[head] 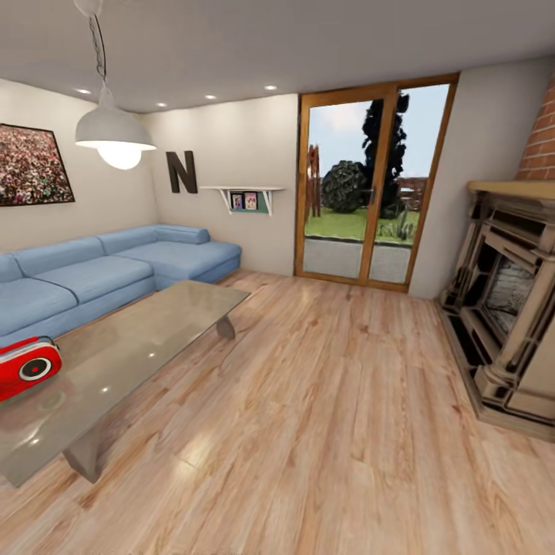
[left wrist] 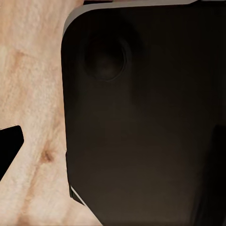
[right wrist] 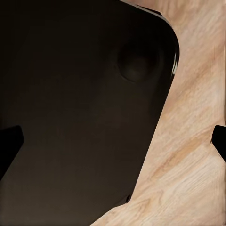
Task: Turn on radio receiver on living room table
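Observation:
The bright red radio receiver [head: 27,368] lies on the near left end of the long glossy table [head: 146,339], cut off by the head view's left edge; its round white-ringed dial faces me. In the left wrist view my left gripper [left wrist: 113,146] hangs over the wood floor and a dark rounded panel of the robot's body, one black fingertip [left wrist: 9,146] at the frame's edge. The right wrist view has my right gripper [right wrist: 113,141] with its fingertips [right wrist: 8,141] far apart, nothing between them. Both grippers are far from the radio.
A blue sectional sofa [head: 100,270] runs behind the table along the left wall. A white pendant lamp [head: 114,135] hangs over it. Glass doors [head: 370,185] stand ahead, and a brick fireplace [head: 509,301] is on the right. Light wood floor [head: 324,401] spreads between table and fireplace.

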